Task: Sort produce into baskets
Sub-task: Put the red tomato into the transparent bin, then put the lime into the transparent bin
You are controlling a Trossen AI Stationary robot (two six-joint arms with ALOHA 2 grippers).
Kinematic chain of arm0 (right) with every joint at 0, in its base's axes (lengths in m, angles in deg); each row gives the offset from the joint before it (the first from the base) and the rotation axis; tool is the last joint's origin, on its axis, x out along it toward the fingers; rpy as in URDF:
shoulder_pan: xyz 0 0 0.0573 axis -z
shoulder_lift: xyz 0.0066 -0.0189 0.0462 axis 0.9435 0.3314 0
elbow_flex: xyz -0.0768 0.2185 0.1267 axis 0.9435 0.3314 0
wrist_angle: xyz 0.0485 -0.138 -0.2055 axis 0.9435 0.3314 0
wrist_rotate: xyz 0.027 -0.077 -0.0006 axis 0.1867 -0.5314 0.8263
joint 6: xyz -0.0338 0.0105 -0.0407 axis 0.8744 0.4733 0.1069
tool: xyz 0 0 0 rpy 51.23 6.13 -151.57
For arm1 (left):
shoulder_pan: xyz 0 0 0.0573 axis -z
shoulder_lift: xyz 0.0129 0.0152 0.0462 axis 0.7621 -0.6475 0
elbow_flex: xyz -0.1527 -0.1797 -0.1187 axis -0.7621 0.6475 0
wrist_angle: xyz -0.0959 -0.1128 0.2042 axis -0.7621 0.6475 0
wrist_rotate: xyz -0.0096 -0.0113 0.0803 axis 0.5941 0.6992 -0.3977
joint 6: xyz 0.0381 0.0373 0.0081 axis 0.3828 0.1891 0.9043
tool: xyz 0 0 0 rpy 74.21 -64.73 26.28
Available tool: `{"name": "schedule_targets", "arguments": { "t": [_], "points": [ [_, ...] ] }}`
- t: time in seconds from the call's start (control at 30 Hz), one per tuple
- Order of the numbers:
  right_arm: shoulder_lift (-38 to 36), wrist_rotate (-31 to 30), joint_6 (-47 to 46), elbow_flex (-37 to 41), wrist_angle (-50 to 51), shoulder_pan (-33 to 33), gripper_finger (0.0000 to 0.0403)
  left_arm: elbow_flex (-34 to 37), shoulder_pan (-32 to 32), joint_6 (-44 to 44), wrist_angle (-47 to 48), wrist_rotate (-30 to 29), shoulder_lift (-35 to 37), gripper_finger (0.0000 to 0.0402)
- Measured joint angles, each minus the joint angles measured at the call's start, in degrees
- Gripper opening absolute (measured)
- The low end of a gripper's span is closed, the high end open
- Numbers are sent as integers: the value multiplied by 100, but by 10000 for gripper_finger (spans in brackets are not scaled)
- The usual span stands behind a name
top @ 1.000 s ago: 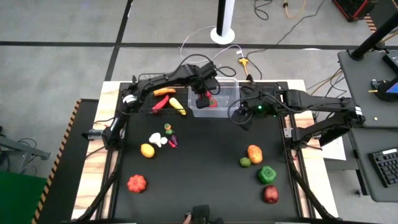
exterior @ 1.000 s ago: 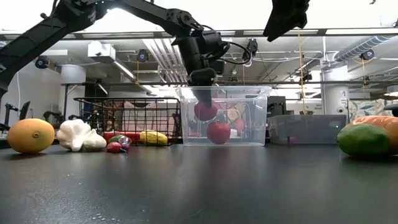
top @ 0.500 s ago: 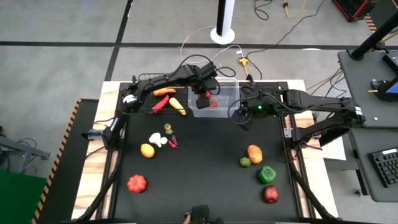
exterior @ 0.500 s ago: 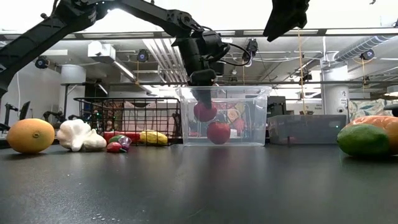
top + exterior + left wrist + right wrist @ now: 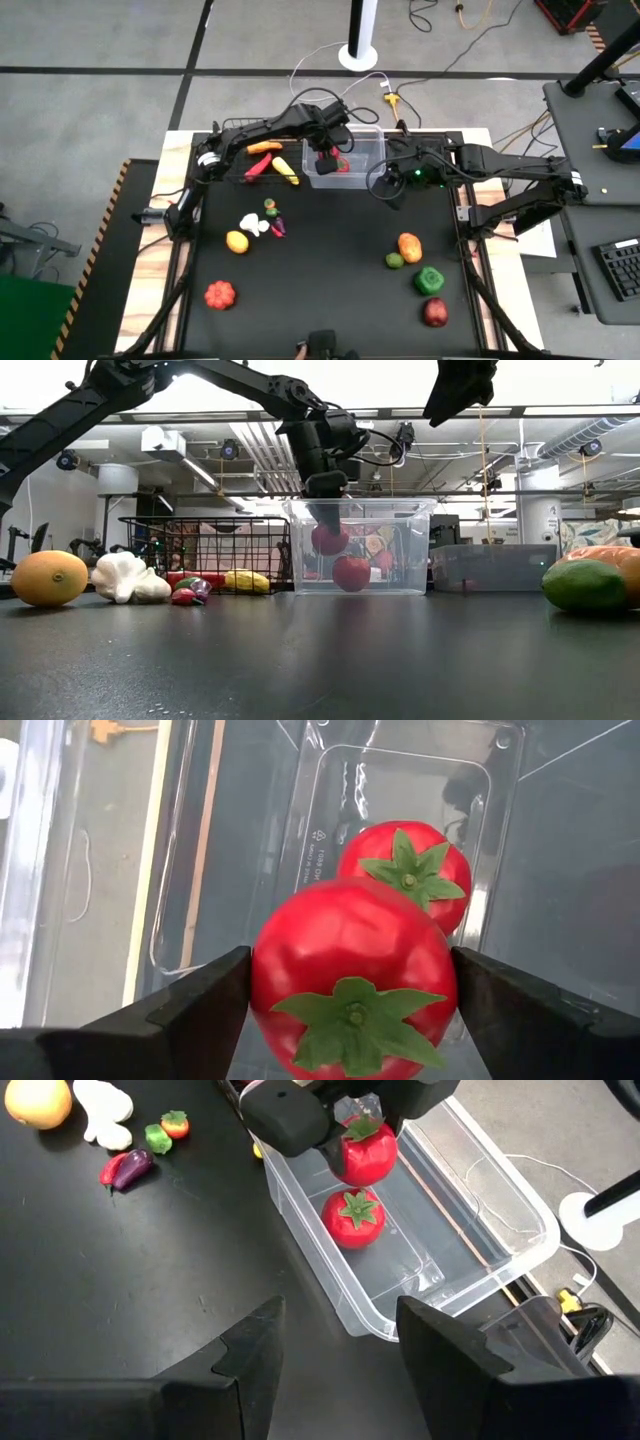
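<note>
Left tool clamps something; right tool hovers parted.

No readable text, brand or number anywhere. Only marking: a small embossed stamp, a triangle symbol with tiny characters beside it, on the floor of the clear plastic bin, next to the lower tomato lying in that bin; characters too small to read. Keyboard on the side desk, well apart from the bin, shows keys but no legible legends.
</note>
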Motion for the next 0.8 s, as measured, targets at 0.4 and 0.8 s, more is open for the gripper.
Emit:
{"name": "schedule_targets", "arguments": {
  "t": [0.4,0.8],
  "points": [
    [0,-1,7,0,0,-2,185,-219,0,-16,14,-76,2,365],
    [0,-4,7,0,1,-2,185,-1467,17,-119,1120,99,146,392]
  ]
}}
